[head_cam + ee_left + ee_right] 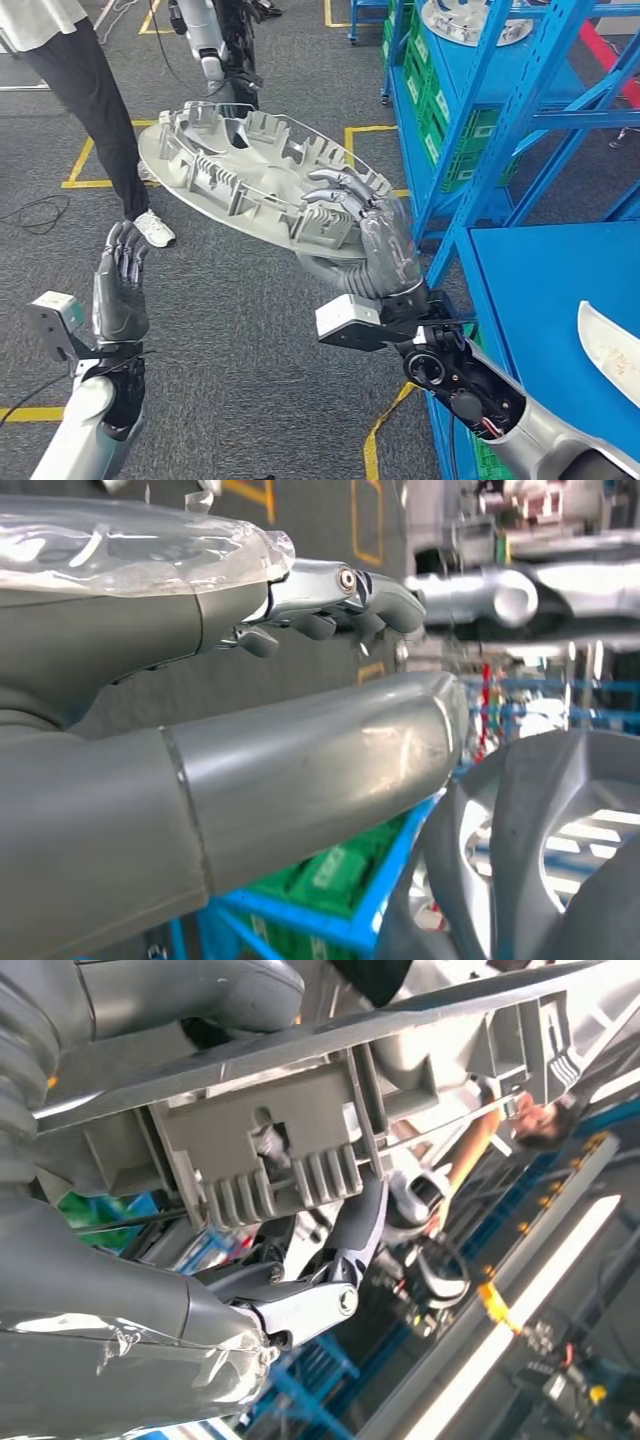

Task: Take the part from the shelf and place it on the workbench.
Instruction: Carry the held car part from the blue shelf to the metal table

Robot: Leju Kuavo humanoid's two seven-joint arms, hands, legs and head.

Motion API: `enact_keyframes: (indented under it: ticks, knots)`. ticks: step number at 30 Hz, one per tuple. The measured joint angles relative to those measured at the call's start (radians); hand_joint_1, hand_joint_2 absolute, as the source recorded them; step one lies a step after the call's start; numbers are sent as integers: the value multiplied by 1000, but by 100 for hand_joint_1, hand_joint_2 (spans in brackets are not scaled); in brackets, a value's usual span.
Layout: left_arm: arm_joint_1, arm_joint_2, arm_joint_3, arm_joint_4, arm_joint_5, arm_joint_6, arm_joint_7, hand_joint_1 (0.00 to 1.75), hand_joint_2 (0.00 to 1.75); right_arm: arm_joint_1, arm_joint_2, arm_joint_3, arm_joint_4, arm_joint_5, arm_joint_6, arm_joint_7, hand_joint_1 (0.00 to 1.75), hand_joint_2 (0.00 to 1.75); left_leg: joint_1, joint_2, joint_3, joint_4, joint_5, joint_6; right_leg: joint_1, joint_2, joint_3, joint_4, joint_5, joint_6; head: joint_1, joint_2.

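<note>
At frame centre the right hand [385, 245] grasps the grey part [249, 170]; the left hand [121, 285], lower left, is released, over the floor.

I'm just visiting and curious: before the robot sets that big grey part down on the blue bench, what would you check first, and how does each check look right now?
1. Right hand holds the grey part: ok, fingers over its rim, thumb beneath.
2. Part level: not ok, it tilts.
3. Left hand helping: not ok, it is open and off the part.
4. Space on the blue workbench: ok, though a pale part lies at its right edge.
5. Person clear of the part: cannot tell, standing close behind it.
6. Grip firmness: cannot tell.
</note>
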Motion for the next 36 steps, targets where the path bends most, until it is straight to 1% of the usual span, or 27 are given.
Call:
enact_keyframes:
  ticks: [2,4,5,7,8,10,12,13,14,15,16,17,19,20,21,23,24,25,27,28,29,30,31,32,33,35,36]
  knots:
    - [0,1,0,1,0,1,0,0,0,0,0,0,2,0,0,-2,175,175,5,27,66,-131,65,-6,-3,-24,2,5,-7,8,-9,0]
    - [-2,1,0,1,0,1,-1,0,0,-1,0,0,2,-1,0,-3,175,175,2,60,126,-245,104,-1,1,-43,5,11,-16,21,-14,0]
    - [-2,1,0,2,0,1,-1,0,0,-2,0,0,2,-1,0,-3,175,175,-1,66,138,-267,107,5,3,-52,8,13,-20,27,-13,0]
    - [-2,1,0,3,0,1,-2,0,0,-4,0,0,2,-1,-1,-4,175,175,-4,45,138,-268,104,21,4,-70,15,12,-27,38,-7,0]
    - [-2,2,0,4,0,1,-2,0,0,-5,0,0,2,-1,-1,-4,175,175,-4,34,140,-268,103,27,1,-67,16,16,-34,44,-4,0]
    - [-4,1,0,4,0,1,-2,0,0,-6,0,0,2,-1,-1,-5,175,175,0,13,146,-272,103,41,-5,-25,-5,75,-75,51,2,0]
    - [-6,0,0,6,0,2,-2,0,0,-6,-1,0,3,-2,-3,-8,175,175,-1,-10,149,-272,103,50,-5,29,-71,217,-141,50,15,0]
    - [-6,-1,0,7,0,2,-2,0,0,-5,-2,0,5,-3,-3,-9,175,175,-3,-24,150,-272,103,52,-3,39,-108,287,-163,49,21,0]
    - [-5,-1,0,9,0,2,-2,0,0,-4,-2,0,7,-4,-4,-9,175,175,-6,-38,151,-271,102,53,0,44,-133,330,-168,46,26,0]
    - [-5,-1,0,10,0,3,-2,0,0,-3,-2,0,9,-5,-5,-10,175,175,-8,-53,152,-271,102,54,1,47,-142,332,-153,42,29,0]
    - [-5,-1,0,11,1,4,-2,0,0,-2,-2,0,11,-5,-5,-10,175,175,-9,-69,154,-270,102,54,2,51,-131,294,-120,37,32,0]
    - [-5,-2,0,12,1,5,-2,0,0,-2,-2,0,11,-5,-4,-10,175,175,-10,-84,155,-270,102,54,4,67,-105,223,-74,30,35,0]
    - [-5,-3,0,13,1,7,-2,0,0,-2,-2,0,12,-8,-4,-12,175,175,-9,-111,152,-269,103,52,2,123,-51,91,-12,17,35,0]
    - [-5,-4,0,13,1,8,-2,0,0,-3,-2,0,12,-9,-4,-13,175,175,-6,-123,147,-268,105,47,3,144,-34,53,0,13,36,0]
    - [-4,-4,0,14,1,9,-1,0,0,-4,-2,0,13,-10,-4,-13,175,175,-2,-135,142,-268,108,42,4,150,-26,42,-3,10,38,0]
    - [-2,-3,0,15,1,11,0,0,0,-7,-2,0,14,-11,-3,-14,175,175,3,-156,134,-270,113,29,3,120,-15,25,-3,7,46,0]
    - [-2,-2,0,15,2,12,0,0,0,-8,-2,1,15,-12,-3,-15,175,175,-1,-144,129,-262,106,23,0,104,-8,13,-1,6,44,0]
    - [-5,0,0,15,2,13,0,0,0,-10,-2,1,16,-12,-2,-15,175,175,-6,-117,117,-237,89,19,-3,88,-2,2,2,5,36,0]
    - [-10,1,0,15,2,15,0,0,0,-13,-2,1,18,-12,-1,-16,175,175,-9,-42,63,-124,29,11,-1,57,3,-8,6,2,18,0]
    - [-10,1,0,15,3,16,0,0,0,-14,-2,0,19,-12,-1,-16,175,175,-6,-21,29,-56,0,7,1,41,3,-7,5,2,12,0]
    - [-8,2,0,15,3,16,0,0,0,-13,-2,0,21,-12,-1,-16,175,175,-3,-10,5,-6,-14,3,1,26,3,-6,3,2,8,0]
    - [-6,2,0,16,3,17,0,0,0,-12,-2,1,24,-12,-1,-16,175,175,0,-4,-3,9,-12,0,0,10,3,-4,1,3,4,0]
    - [-6,2,0,16,3,18,0,0,0,-12,-2,1,26,-12,-1,-16,175,175,3,2,9,-15,8,-3,-1,-5,3,-1,-2,5,-1,0]
    - [-6,3,0,16,3,18,0,0,0,-12,-2,1,27,-13,-1,-16,175,175,5,12,42,-74,39,-5,-3,-18,3,2,-5,8,-5,0]
    - [-8,4,0,16,3,18,0,0,0,-12,-2,1,27,-13,-1,-16,175,175,5,34,81,-149,67,-7,-4,-31,4,6,-10,12,-10,0]
    - [-12,4,0,15,4,19,2,0,0,-15,-2,1,27,-14,0,-19,175,175,1,63,134,-249,98,2,1,-51,6,13,-19,25,-15,0]
    - [-13,5,0,15,4,20,4,0,0,-16,-2,0,27,-15,1,-20,175,175,-3,68,140,-263,97,10,5,-59,8,15,-22,31,-14,0]
